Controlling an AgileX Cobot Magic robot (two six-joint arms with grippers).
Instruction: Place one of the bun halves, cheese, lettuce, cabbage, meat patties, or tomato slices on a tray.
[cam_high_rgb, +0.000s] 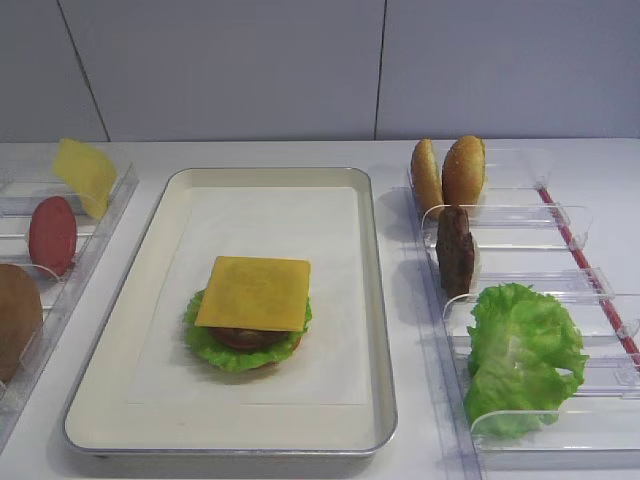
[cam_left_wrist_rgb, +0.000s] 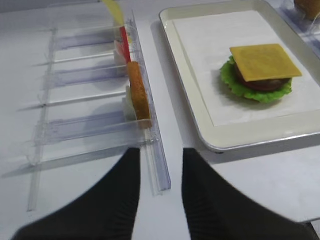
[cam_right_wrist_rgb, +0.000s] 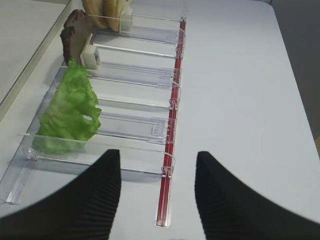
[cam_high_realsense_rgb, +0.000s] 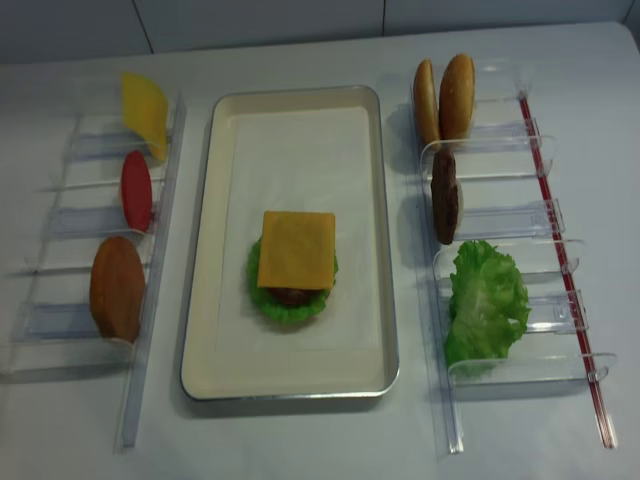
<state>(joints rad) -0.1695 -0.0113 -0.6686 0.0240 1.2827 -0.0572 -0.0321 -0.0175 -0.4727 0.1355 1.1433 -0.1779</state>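
Cheese (cam_high_rgb: 254, 292) tops a stack on the tray (cam_high_rgb: 372, 330): we see it lying flat over a dark patty and ruffled lettuce (cam_high_rgb: 232, 350), toward the tray's near end on the white table (cam_high_rgb: 250, 150). Clear racks flank the tray, the right rack (cam_high_realsense_rgb: 505, 300) carrying two bun halves (cam_high_rgb: 448, 172), a meat patty (cam_high_rgb: 456, 250) and loose lettuce. Both our left gripper (cam_left_wrist_rgb: 160, 190) and right gripper (cam_right_wrist_rgb: 157, 195) hover with jaws parted, grasping nothing.
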